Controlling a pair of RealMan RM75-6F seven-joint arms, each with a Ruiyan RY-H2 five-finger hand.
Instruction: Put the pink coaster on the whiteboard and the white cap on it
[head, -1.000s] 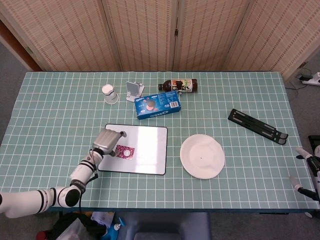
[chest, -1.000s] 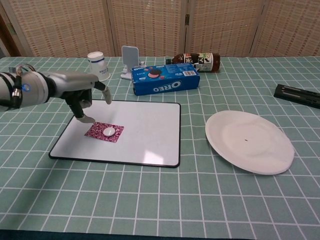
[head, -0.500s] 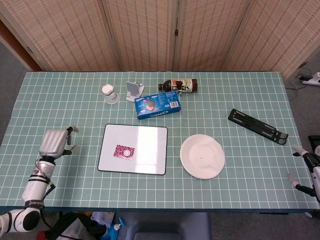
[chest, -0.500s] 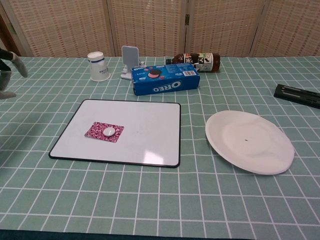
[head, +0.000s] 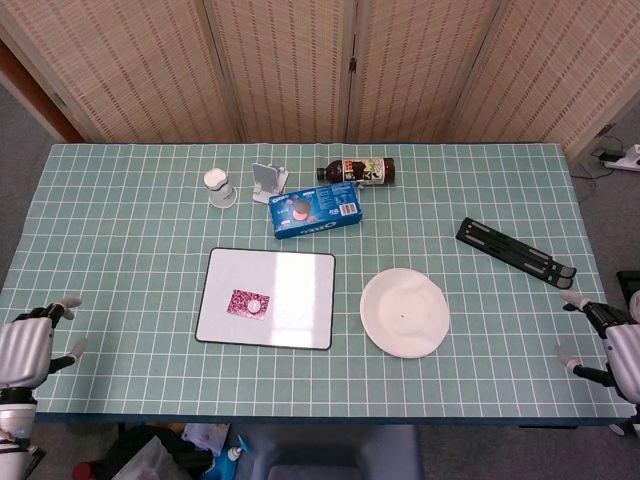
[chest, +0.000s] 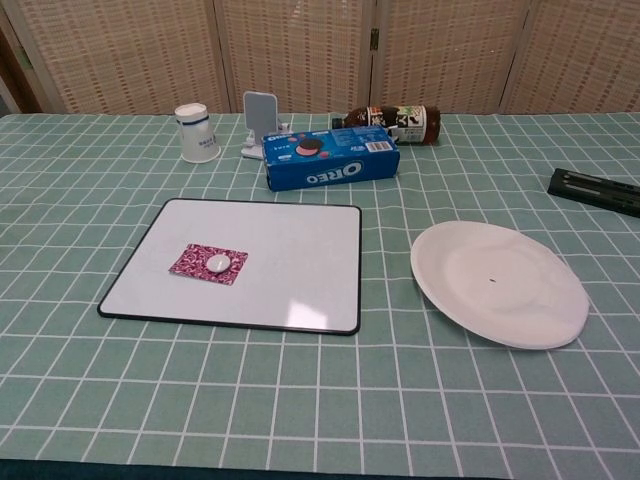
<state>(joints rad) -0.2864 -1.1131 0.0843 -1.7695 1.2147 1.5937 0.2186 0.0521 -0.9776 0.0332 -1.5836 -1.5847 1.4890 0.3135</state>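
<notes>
The pink coaster (head: 249, 303) (chest: 209, 263) lies flat on the left part of the whiteboard (head: 290, 280) (chest: 290, 250). The small white cap (head: 254, 304) (chest: 218, 263) sits on the coaster. My left hand (head: 24, 345) hangs at the table's front left corner, fingers apart and holding nothing. At the front right edge my right hand (head: 612, 347) also shows spread fingers with nothing in them. Neither hand appears in the chest view.
A white plate (head: 404, 312) (chest: 497, 282) lies right of the whiteboard. Behind it stand an Oreo box (head: 316, 209) (chest: 331, 160), a paper cup (head: 220, 188) (chest: 197, 132), a phone stand (head: 268, 181) (chest: 260, 123) and a lying bottle (head: 357, 171) (chest: 390, 120). A black bar (head: 515, 252) (chest: 593, 190) rests at the right.
My left hand has let go near the coaster and drawn back left and toward the front corner, leaving the chest view. The cap and coaster stay in place. The right hand shifted slightly.
</notes>
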